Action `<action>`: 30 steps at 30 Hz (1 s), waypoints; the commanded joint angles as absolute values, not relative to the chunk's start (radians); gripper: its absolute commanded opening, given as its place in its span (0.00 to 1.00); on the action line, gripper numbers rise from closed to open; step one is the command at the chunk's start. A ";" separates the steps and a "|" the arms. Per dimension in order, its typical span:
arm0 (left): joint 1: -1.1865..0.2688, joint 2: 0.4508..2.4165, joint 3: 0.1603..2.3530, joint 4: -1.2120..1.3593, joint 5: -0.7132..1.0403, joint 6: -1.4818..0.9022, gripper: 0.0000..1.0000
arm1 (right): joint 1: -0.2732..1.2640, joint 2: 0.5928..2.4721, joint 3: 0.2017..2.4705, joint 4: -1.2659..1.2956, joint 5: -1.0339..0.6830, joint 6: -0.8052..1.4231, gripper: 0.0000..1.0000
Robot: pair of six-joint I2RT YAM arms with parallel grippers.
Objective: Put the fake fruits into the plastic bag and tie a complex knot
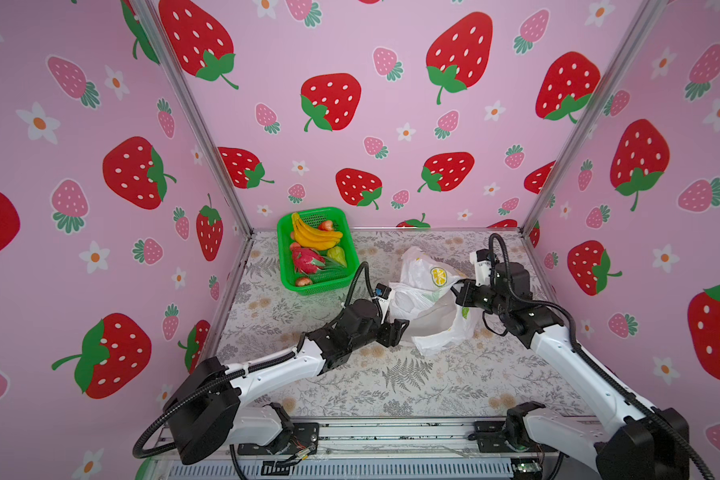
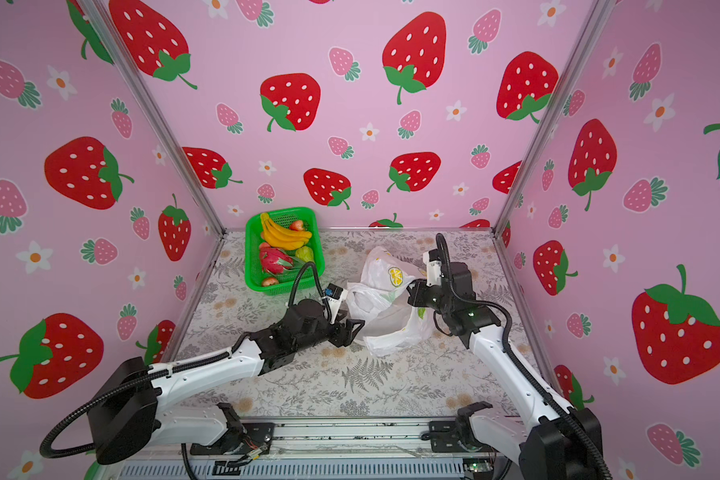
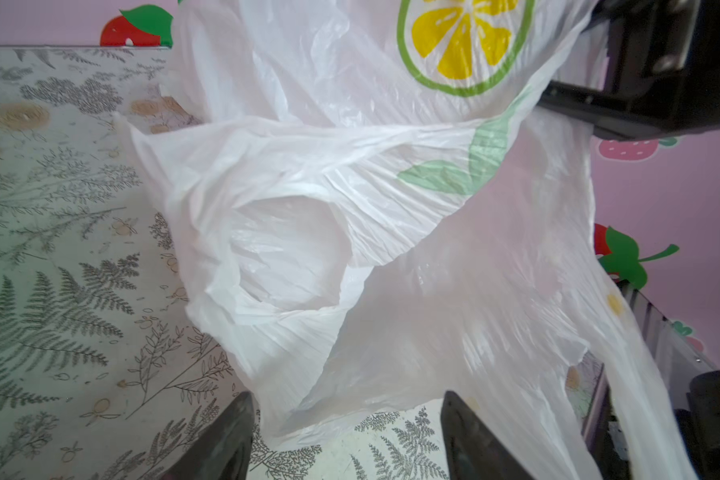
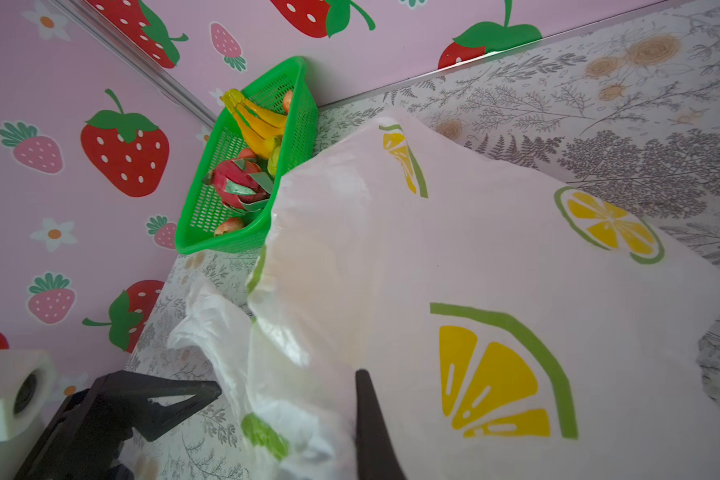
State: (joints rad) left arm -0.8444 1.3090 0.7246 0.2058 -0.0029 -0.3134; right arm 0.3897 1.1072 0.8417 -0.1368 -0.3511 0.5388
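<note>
My right pincer is clamped on the rim of the plastic bag, right of centre in both top views, holding that side up. My left pincer stands spread at the bag's lower left edge, gripping nothing. The fake fruits all lie in the green basket, upper left of the table. My worry is that closing on a single layer would let the mouth collapse, or the thin film slip. The left wrist view shows the hollow pocket at its centre, above my fingers; the top views show it too
</note>
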 commanded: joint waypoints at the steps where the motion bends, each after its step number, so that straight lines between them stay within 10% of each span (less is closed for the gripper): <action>1: -0.840 1.319 0.789 0.143 -0.092 -0.227 0.75 | 0.393 1.097 0.843 -0.125 -0.400 0.530 0.00; 15: -0.740 1.491 1.007 0.061 0.059 -0.234 0.85 | 0.393 1.083 0.936 -0.355 -0.373 0.314 0.00; 18: -0.739 1.539 1.072 0.060 0.129 -0.243 0.72 | 0.393 1.078 0.948 -0.384 -0.347 0.310 0.00; 25: -0.699 1.489 1.069 0.066 0.189 -0.360 0.00 | 0.403 1.033 1.030 -0.592 0.060 0.284 0.00; 30: -0.577 1.463 0.993 0.189 0.283 -0.585 0.00 | 0.433 1.039 1.031 -0.609 0.132 0.289 0.00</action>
